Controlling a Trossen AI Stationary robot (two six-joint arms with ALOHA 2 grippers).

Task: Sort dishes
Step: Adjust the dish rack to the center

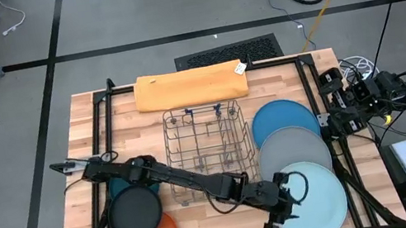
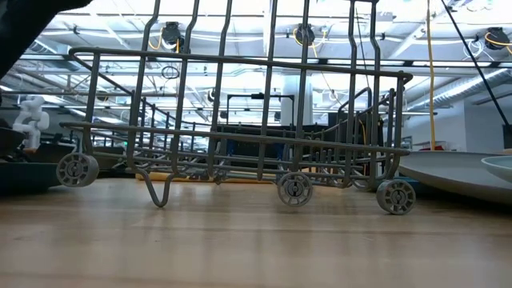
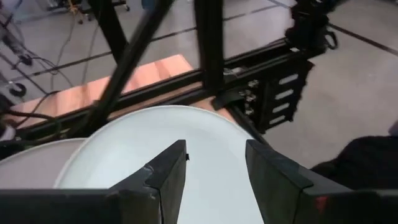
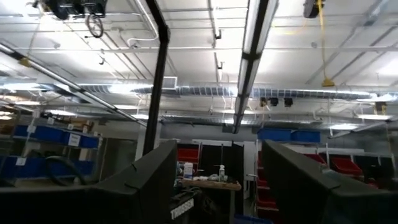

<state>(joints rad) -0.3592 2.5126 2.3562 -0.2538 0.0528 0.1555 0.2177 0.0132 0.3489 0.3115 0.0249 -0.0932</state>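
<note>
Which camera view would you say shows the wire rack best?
The high view: the whole wire rack shows from above, mid-table, crossed by the left arm. The low view shows the rack's side, bars and small wheels, close up with its top cropped. Neither wrist view shows it.

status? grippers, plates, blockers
Left gripper open over light blue plate, nothing held. Right gripper open, moving at table's right edge. Rack empty. No blockers.
</note>
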